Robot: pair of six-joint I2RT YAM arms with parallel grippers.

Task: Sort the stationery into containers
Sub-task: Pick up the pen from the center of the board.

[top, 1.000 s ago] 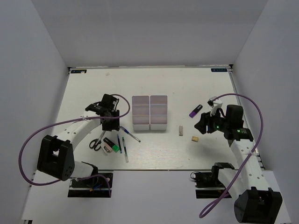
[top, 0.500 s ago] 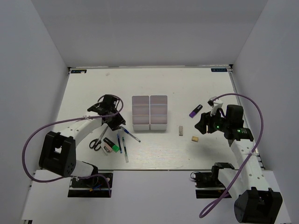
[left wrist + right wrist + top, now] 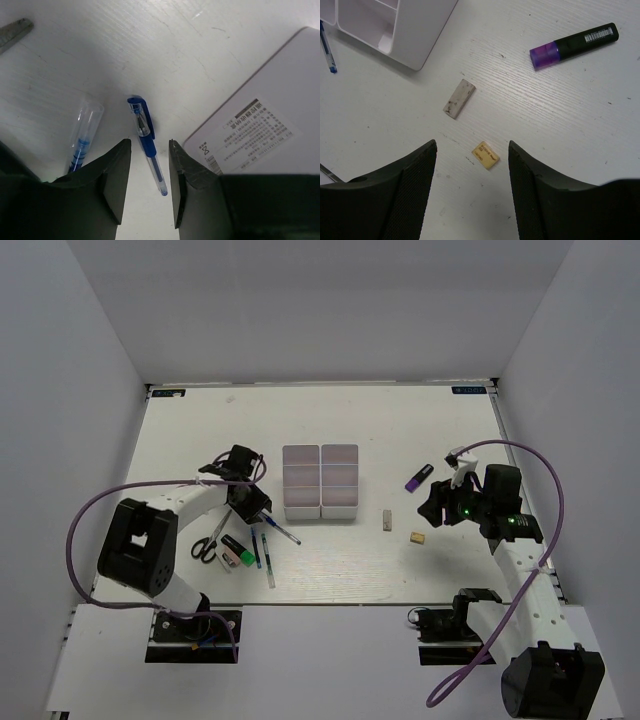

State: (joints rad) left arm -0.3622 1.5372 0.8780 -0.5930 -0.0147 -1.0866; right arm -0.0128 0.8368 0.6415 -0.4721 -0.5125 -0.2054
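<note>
Top external: left gripper (image 3: 256, 508) nearer the blue pen (image 3: 281, 531) than before.

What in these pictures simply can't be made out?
- What the bins hold: too small and pale in the top view, and cut off by the top edge in the right wrist view.
- The label print: too small to read in the left wrist view.
- The clear pen: its lower end is hidden behind the left gripper in the left wrist view.
</note>
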